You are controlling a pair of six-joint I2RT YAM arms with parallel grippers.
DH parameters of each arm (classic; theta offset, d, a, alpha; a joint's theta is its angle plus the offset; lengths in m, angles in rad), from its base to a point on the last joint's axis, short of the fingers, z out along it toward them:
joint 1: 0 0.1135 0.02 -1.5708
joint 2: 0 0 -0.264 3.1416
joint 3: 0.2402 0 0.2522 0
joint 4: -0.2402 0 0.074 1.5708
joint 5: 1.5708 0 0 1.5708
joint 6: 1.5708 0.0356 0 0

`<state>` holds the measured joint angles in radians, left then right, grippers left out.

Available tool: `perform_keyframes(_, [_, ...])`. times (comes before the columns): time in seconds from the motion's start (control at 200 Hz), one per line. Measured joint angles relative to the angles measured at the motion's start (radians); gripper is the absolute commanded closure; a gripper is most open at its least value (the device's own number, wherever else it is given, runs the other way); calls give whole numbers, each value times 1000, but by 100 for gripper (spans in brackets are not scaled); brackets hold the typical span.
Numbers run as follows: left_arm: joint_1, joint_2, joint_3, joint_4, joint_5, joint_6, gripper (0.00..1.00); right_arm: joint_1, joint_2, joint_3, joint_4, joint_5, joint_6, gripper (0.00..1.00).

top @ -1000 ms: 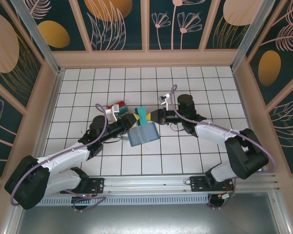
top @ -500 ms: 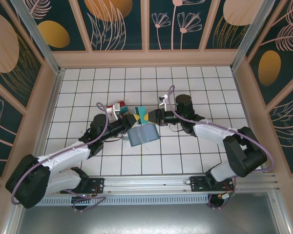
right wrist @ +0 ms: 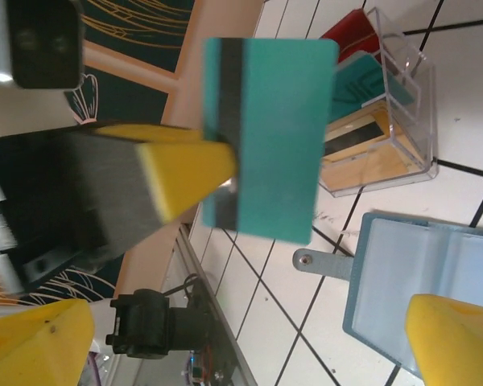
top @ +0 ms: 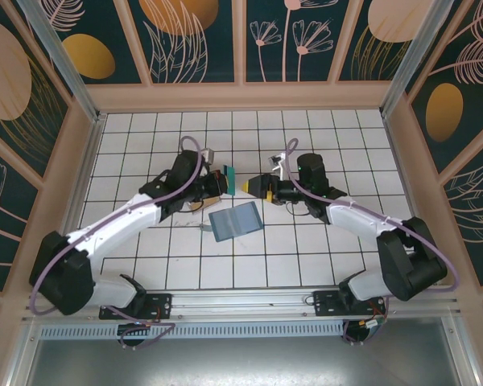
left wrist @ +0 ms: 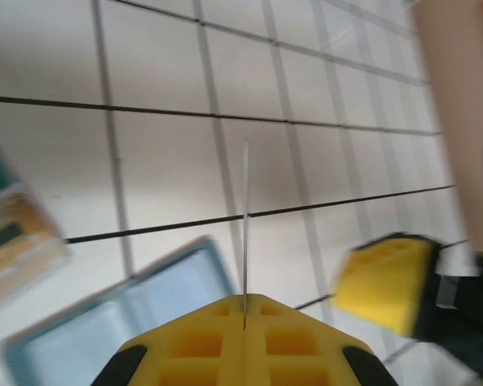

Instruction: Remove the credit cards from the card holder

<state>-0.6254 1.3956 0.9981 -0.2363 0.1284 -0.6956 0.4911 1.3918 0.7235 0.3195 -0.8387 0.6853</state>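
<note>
Left gripper [top: 224,178] pinched the teal credit card [right wrist: 266,137]; right gripper [top: 254,185] stood spread just beside it, with the slate-blue card holder [top: 235,221] open on the tiles nearby.

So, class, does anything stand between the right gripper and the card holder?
Nothing visible does. The open right gripper sits beside the card holder, with only bare tile between them. The teal card, clamped in the left gripper, is off to one side of that line.
</note>
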Motion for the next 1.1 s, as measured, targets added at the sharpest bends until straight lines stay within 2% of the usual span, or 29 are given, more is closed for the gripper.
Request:
perform_keyframes(0.16, [18, 108, 132, -206, -125, 225, 100, -32, -66, -24, -17, 9, -16, 1])
perform_keyframes(0.3, [24, 165, 211, -314, -246, 413, 100, -48, -110, -54, -18, 12, -22, 1])
perform_keyframes(0.5, [24, 174, 220, -357, -372, 686, 100, -63, -145, -91, -19, 11, -24, 1])
perform_keyframes(0.686, [24, 126, 133, -315, -455, 901, 100, -84, -157, -98, -24, 11, -26, 1])
perform_keyframes(0.841, [24, 119, 95, -289, -466, 1007, 100, -90, -157, -98, -25, 11, -26, 1])
perform_keyframes(1.096, [24, 133, 67, -233, -461, 1078, 100, -92, -141, -98, -24, 8, -32, 1])
